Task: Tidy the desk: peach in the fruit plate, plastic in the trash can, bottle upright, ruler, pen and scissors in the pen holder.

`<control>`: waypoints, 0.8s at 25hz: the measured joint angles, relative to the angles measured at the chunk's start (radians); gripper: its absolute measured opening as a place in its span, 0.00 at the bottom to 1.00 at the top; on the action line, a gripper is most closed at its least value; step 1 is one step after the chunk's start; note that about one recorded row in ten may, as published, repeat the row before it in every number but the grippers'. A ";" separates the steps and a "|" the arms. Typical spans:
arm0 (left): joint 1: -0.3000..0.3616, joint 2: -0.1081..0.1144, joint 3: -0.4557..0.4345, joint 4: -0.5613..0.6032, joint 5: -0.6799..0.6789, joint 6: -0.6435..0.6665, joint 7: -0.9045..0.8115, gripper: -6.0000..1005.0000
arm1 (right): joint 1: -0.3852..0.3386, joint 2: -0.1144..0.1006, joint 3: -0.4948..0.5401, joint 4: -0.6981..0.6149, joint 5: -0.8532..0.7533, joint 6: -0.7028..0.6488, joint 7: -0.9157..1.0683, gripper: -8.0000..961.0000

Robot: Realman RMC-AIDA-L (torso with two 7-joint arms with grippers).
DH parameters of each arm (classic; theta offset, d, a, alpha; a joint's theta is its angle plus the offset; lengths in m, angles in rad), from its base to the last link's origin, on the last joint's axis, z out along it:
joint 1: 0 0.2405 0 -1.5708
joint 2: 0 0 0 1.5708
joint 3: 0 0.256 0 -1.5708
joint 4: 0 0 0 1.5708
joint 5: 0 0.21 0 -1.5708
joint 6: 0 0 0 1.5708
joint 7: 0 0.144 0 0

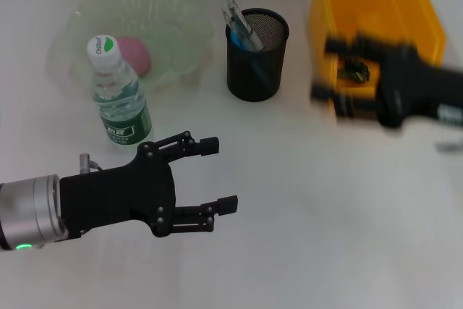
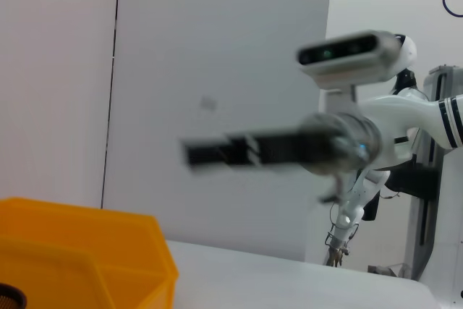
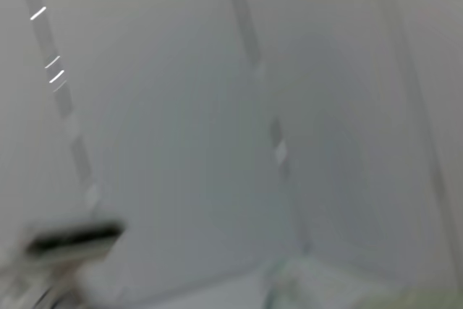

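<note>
Head view: bright, even overhead light; white desk (image 1: 304,236) near overexposed, shadows faint and soft beside pen holder (image 1: 256,56) and bottle (image 1: 119,92). Left gripper (image 1: 217,175) sharp at lower left. Right gripper (image 1: 325,70) motion-smeared at right edge. Left wrist view: wall evenly lit; right arm streaked by blur mid-frame; yellow bin (image 2: 87,258) crisp at lower left. Right wrist view: wholly blurred, pale grey, streaky highlights upper left.

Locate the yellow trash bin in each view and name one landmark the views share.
Head view: yellow trash bin at the table's far right, behind the right arm.
Left wrist view: one corner of it shows low at the picture's edge.
Right wrist view: not in it.
Shared landmark: the white table.
</note>
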 joint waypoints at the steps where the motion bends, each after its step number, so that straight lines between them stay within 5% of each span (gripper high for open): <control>1: 0.000 0.001 0.001 0.000 0.002 -0.003 -0.001 0.86 | -0.005 0.000 0.050 0.003 -0.097 -0.084 0.006 0.62; 4: 0.001 0.003 0.006 0.000 0.004 -0.007 -0.006 0.86 | -0.020 0.012 0.176 0.044 -0.312 -0.254 -0.025 0.72; 8: 0.002 0.004 0.006 0.000 0.004 -0.007 -0.010 0.86 | -0.063 0.027 0.292 0.102 -0.387 -0.379 -0.132 0.87; 20: -0.008 0.008 -0.001 0.001 0.081 -0.009 -0.079 0.86 | -0.082 0.039 0.314 0.098 -0.438 -0.388 -0.163 0.88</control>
